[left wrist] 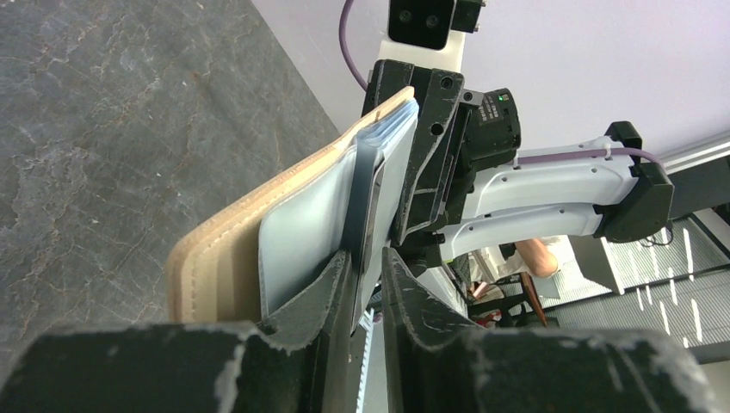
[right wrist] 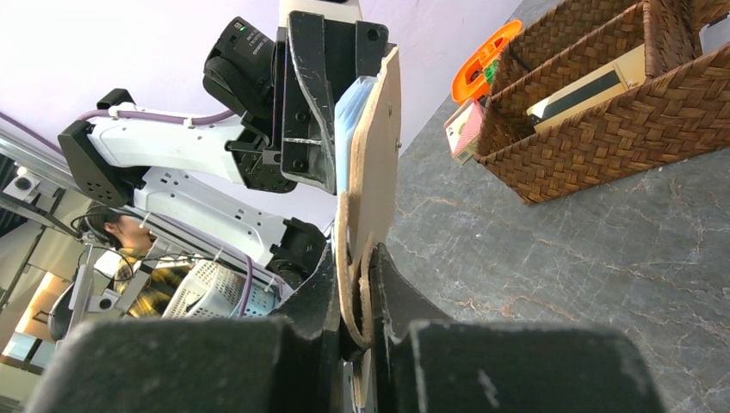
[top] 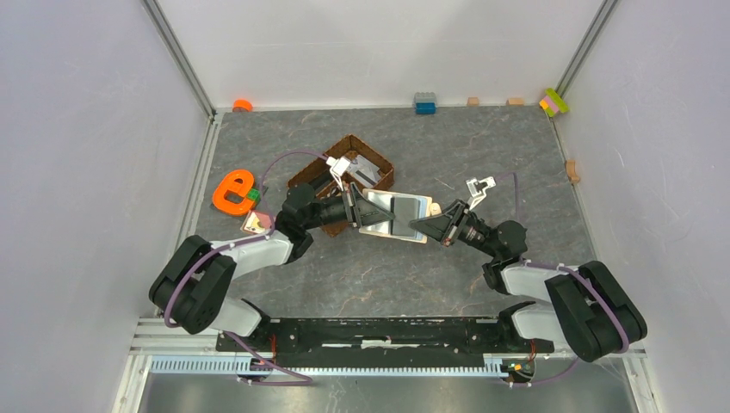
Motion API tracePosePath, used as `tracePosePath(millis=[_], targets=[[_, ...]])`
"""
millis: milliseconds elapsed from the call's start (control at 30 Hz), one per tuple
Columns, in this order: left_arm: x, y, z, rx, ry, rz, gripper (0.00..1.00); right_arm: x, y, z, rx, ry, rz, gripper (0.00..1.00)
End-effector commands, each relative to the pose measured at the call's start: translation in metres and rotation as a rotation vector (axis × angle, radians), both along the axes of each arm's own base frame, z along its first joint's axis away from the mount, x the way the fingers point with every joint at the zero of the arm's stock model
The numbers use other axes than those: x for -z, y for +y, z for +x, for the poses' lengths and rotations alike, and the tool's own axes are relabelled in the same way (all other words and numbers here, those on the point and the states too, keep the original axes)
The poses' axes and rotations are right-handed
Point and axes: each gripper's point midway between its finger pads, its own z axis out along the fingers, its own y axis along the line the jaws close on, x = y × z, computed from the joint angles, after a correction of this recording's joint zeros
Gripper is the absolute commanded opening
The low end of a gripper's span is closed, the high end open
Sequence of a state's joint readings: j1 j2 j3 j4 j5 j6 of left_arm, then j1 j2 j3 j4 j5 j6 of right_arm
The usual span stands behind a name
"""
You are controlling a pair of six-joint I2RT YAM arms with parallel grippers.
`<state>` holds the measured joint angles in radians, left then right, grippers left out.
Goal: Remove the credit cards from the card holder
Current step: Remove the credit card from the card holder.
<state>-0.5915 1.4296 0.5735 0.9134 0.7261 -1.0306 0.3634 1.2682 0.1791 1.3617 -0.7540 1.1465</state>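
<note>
The beige card holder (top: 403, 209) is open, clear-grey sleeves upward, held above the worktop (top: 387, 275) between the left gripper (top: 366, 211) and right gripper (top: 422, 225).

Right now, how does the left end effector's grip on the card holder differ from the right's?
The left end effector is slightly open around a clear-grey sleeve inside; the right end effector pinches the beige cover at its edge. The left reaches in from the wicker basket side, the right from the opposite side. Only the right is shut on the card holder.

i'm seeing matt, stitched tan leather on the card holder (left wrist: 209, 258), its glossy clear plastic sleeves (left wrist: 301, 228), and a rough woven wicker basket (right wrist: 603, 129).
</note>
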Motion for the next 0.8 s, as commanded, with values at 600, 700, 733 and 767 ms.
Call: tracePosePath(millis=[600,700,733,767], targets=[[-0.021,0.006,0.009,-0.063,-0.111,0.000,0.37,0.000,0.025,0.000,-0.076,-0.071,-0.085,0.00],[-0.020,0.006,0.009,-0.061,-0.107,0.003,0.39,0.004,0.027,0.001,-0.076,-0.070,-0.112,0.00],[-0.020,0.006,0.009,-0.063,-0.105,0.004,0.39,0.004,0.027,0.001,-0.077,-0.073,-0.113,0.00],[-0.020,0.006,0.009,-0.063,-0.104,0.005,0.39,0.003,0.027,0.001,-0.078,-0.074,-0.112,0.00]])
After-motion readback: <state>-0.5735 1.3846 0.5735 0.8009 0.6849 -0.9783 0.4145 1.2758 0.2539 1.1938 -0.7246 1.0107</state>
